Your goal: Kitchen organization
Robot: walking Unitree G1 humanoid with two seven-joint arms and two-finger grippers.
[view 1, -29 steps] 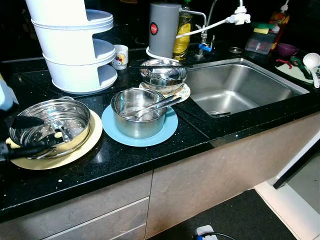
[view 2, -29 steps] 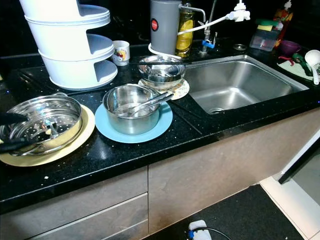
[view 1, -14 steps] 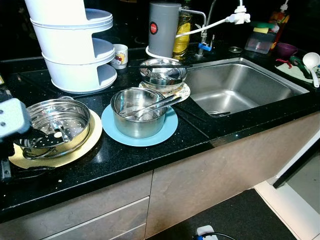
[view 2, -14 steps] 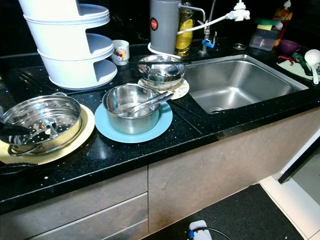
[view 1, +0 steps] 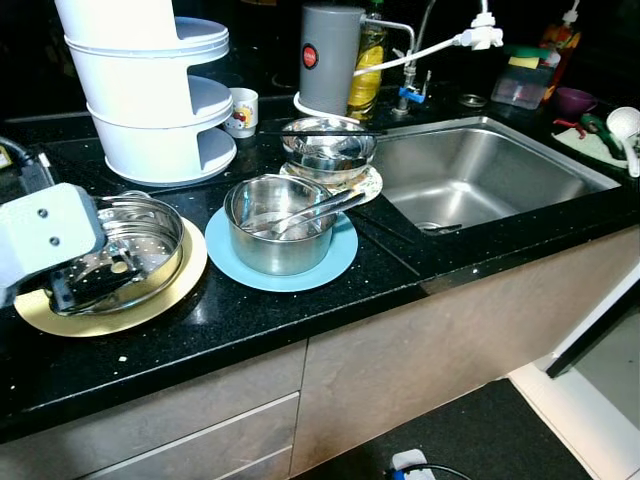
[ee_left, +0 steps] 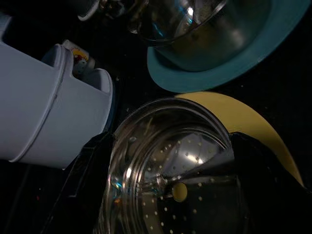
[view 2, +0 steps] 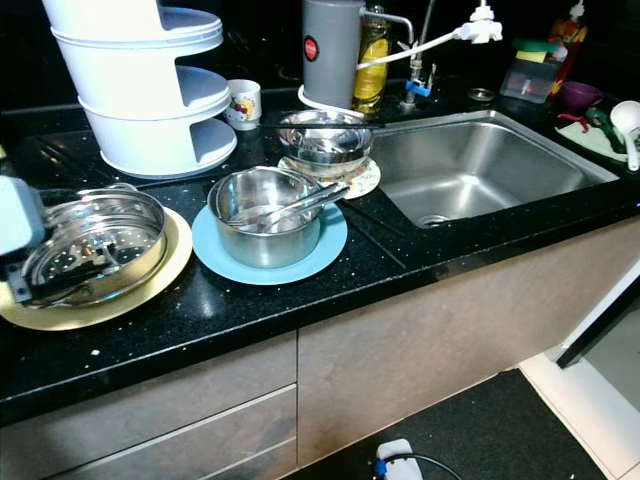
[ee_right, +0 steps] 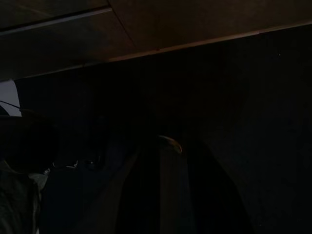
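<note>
A perforated steel steamer basket (view 1: 135, 245) sits on a yellow plate (view 1: 175, 295) at the left of the black counter (view 1: 400, 275). My left gripper (view 1: 80, 288) hangs over the basket's near-left side. In the left wrist view it is open (ee_left: 170, 141), one black finger (ee_left: 90, 165) on each side of the basket's rim (ee_left: 161, 109). To the right, a steel pot (view 1: 280, 235) holding a long utensil stands on a blue plate (view 1: 335, 265). Behind it is a steel bowl (view 1: 328, 150) on a patterned plate. The right wrist view is very dark.
A white three-tier rack (view 1: 150, 100) and a small mug (view 1: 241, 110) stand at the back left. A grey canister (view 1: 330, 55) and the tap are behind the steel sink (view 1: 480, 175). Tubs and a white ladle (view 1: 625, 125) lie at the far right.
My left arm has swung in from the left edge. Its pale wrist block now sits over the steamer basket's left side. Nothing on the counter has moved.
</note>
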